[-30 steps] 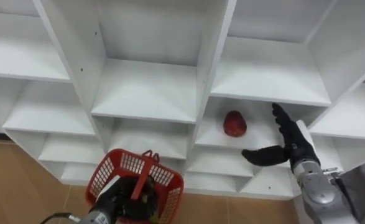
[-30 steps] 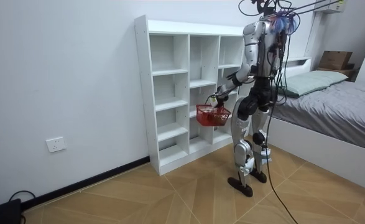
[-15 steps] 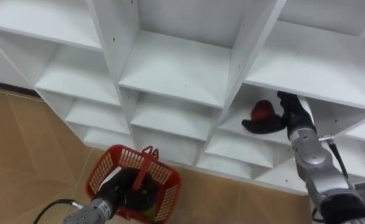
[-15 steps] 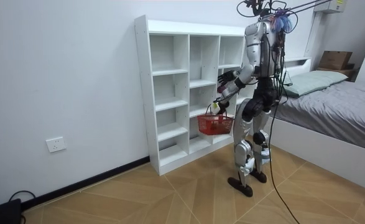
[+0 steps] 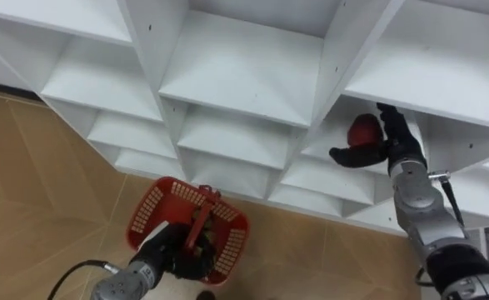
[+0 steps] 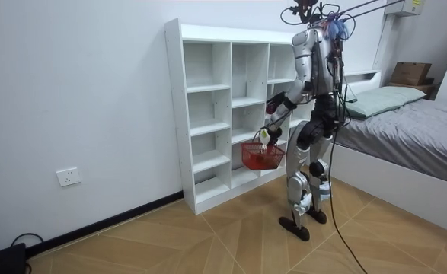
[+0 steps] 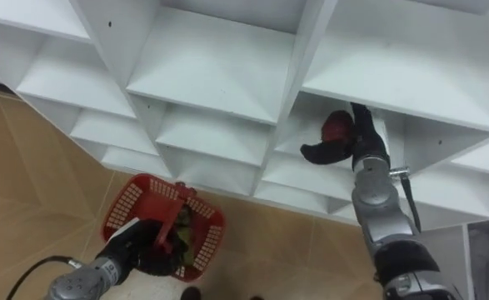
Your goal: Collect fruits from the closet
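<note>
Looking down past my left hand, I am seeing it curled round the handle of the red basket. The basket is hanging over the wood floor, just in front of the low shelves of the closet. In the room view it is sitting a little lower than a second ago, and the robot is standing upright close to the closet, where it stood then.

Farther in, the bigger change is at my right hand. A second ago it was hovering open beside the fruit, clearly apart from it. Now it is reaching into that same compartment, on the right side under a shelf board, and is lying up against the fruit.

The fruit, round and red, is sitting in the crook of the hand. The fingers are rising along its right side and the thumb is stretching out to the left beneath it. The hand is staying wide, with the fingers barely bent and the thumb spread far from them, so it is cupping the fruit more than clamping it. I cannot tell whether the fruit is resting on the shelf or is already clear of it.
</note>
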